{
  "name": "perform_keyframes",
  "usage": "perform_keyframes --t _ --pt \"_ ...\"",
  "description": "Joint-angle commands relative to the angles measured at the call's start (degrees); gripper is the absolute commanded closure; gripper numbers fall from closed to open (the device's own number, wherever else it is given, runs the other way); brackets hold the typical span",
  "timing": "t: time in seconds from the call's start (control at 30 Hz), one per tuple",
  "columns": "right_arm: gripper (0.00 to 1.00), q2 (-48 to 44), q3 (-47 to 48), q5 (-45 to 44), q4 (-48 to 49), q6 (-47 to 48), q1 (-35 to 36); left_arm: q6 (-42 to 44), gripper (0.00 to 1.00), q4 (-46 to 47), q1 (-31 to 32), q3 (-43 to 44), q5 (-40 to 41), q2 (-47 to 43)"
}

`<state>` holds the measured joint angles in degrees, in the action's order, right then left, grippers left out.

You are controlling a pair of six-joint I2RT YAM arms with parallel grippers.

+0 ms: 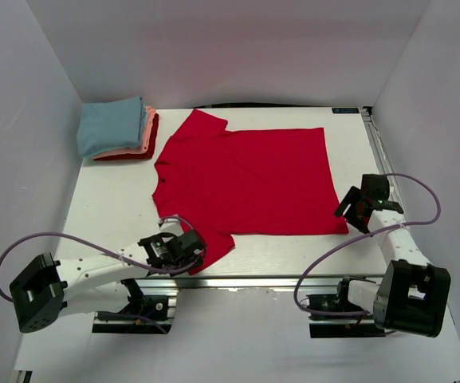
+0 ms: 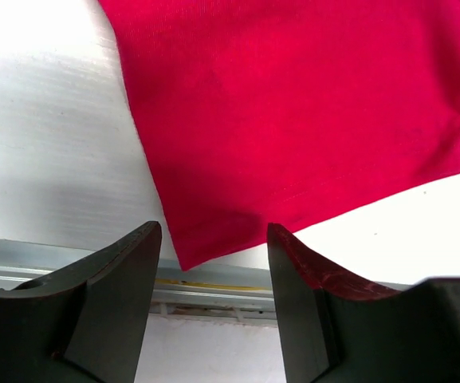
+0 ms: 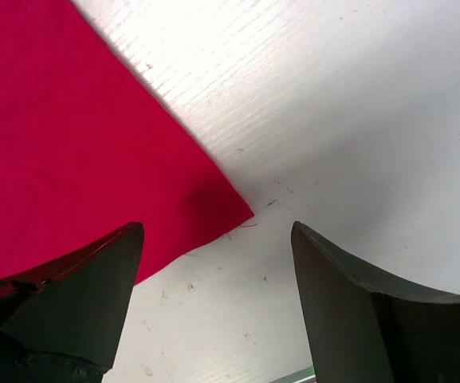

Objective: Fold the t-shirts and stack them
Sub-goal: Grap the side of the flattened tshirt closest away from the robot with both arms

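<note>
Left end effector (image 2: pixel 214 231) and right end effector (image 3: pixel 218 227) stand open, empty; we judge the red t-shirt (image 1: pixel 245 179) limp and light: grip the corners just ahead.

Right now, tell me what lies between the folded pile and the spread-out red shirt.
Only a narrow strip of bare table separates the folded pile from the red shirt; nothing sits in it. The top view shows this.

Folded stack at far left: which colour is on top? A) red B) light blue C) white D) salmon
B: the light blue shirt lies on top, with the salmon shirt and folded red shirt edging out under it.
</note>
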<state>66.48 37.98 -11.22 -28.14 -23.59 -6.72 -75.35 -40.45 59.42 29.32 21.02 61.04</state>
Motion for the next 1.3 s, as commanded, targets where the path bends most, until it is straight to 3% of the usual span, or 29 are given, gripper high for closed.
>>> perform_keyframes --t 0.0,0.3,0.47,0.67,1.1,1.2,1.23,1.27 --pt "0.19 -0.12 2.28 0.94 1.68 0.48 -1.62 -4.8 0.34 -0.08 1.22 -0.05 2.45 -0.92" --pt "0.19 -0.38 2.01 2.26 2.13 0.65 -2.6 -6.03 0.39 -1.12 3.25 1.78 3.32 6.81" --pt "0.19 -1.09 1.14 3.14 2.48 0.66 -2.68 -6.21 0.3 -7.54 3.34 5.74 6.14 6.12" --pt "0.2 -0.56 0.96 3.75 2.74 0.74 -2.77 -7.44 0.3 -11.5 3.51 6.72 7.02 3.13" --pt "0.2 -1.09 0.7 3.67 2.74 0.74 -2.95 -8.5 0.37 -0.88 5.44 0.57 2.55 9.89" --pt "0.2 -1.26 0.7 3.58 2.74 0.66 -2.95 -8.58 0.48 0.72 6.15 -0.05 2.27 12.26" --pt "0.2 -1.35 0.7 3.58 2.65 0.57 -2.95 -8.67 0.64 0.81 6.24 -0.05 2.45 12.61" --pt "0.2 -1.35 0.7 3.66 2.57 0.48 -2.95 -8.85 0.73 1.16 6.32 -0.31 2.71 12.79"
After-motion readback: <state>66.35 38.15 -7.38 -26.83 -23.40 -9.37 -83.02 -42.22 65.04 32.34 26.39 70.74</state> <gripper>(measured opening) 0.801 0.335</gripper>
